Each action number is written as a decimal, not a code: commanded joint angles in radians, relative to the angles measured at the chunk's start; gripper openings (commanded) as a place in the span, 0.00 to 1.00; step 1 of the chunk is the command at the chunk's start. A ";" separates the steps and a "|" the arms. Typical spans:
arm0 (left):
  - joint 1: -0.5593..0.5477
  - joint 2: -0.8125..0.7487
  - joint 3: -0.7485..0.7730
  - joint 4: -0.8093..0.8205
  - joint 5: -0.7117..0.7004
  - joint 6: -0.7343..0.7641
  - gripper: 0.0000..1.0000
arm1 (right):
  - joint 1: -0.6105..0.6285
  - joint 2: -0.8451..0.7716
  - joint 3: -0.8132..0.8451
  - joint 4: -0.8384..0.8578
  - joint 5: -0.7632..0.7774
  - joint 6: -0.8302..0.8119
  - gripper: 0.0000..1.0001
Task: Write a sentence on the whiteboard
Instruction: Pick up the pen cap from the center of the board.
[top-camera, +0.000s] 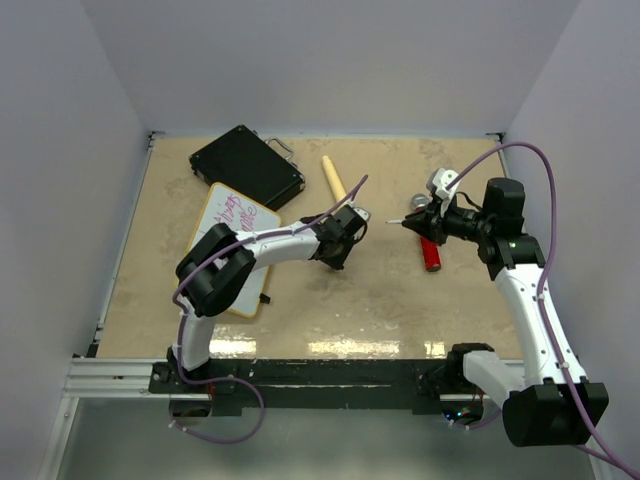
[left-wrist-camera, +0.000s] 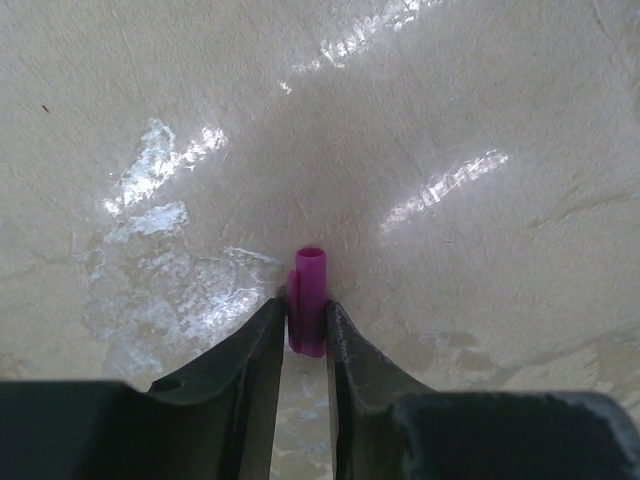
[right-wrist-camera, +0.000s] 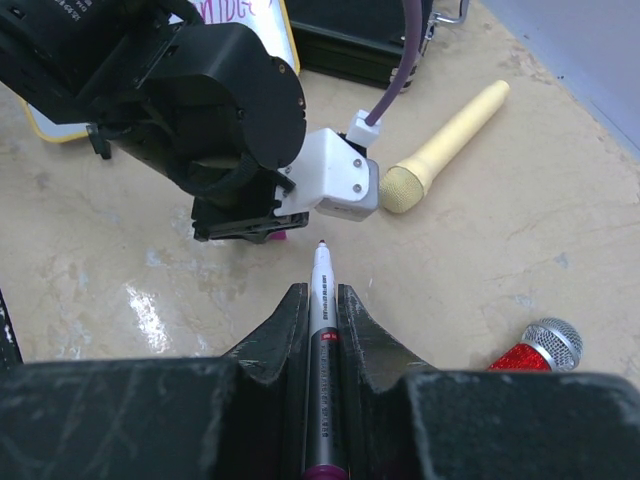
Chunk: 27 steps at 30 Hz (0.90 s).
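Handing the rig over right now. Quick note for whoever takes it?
Left gripper: part open around the magenta cap.
Right gripper: shut on the marker, tip bare, aimed at the cap.
Whiteboard: left side in the top view, partly under the left arm, magenta sentence on it.
Done: writing, though completeness is unreadable.
Left: probably cap the marker, set it down.

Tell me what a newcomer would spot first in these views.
Mid-table, the right gripper clamps an uncapped marker whose tip points at the left gripper, which is part open around the magenta cap. Left of them lies the whiteboard with its magenta sentence, partly under the left arm. A yellow microphone lies behind the grippers, a red microphone by the right one.
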 joint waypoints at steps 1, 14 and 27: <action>0.003 -0.055 -0.070 0.002 -0.037 0.135 0.31 | -0.002 -0.007 -0.001 0.027 0.001 0.003 0.00; 0.066 -0.076 -0.088 0.058 0.124 0.090 0.36 | -0.002 -0.006 -0.001 0.030 -0.001 0.005 0.00; 0.011 -0.047 -0.087 0.025 -0.014 0.193 0.34 | -0.002 0.019 0.011 0.010 -0.010 -0.010 0.00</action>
